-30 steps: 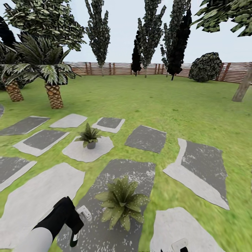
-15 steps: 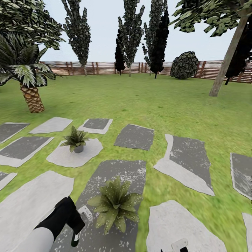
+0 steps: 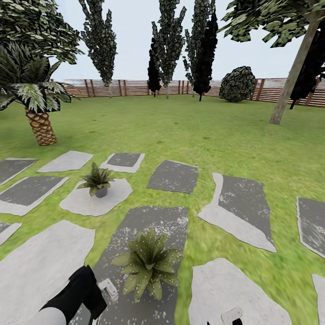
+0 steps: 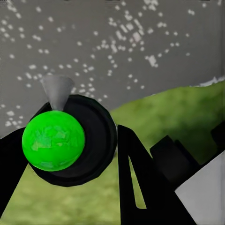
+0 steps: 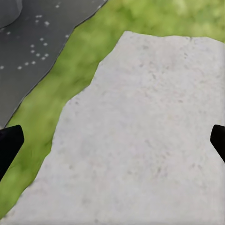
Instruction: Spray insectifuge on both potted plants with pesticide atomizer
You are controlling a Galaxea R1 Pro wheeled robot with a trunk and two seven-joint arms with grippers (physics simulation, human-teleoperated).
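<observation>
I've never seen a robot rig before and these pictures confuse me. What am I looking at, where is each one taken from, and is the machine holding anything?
These are simulator renders of a two-armed wheeled robot in a garden. The wide picture comes from a camera on its head, looking forward and down. On the lawn lie flat stepping stones. A near potted plant stands on a dark speckled stone, and a far potted plant on a pale one. Trees and a wooden fence stand behind.

The other two pictures come from cameras near each gripper, looking along its black fingers. The left gripper appears closed on the pesticide atomizer, whose round green top shows between the fingers. The wrist camera sees the bottle end-on, as a dark round shape. The right gripper is open, holds nothing, and is over a pale stone.
</observation>
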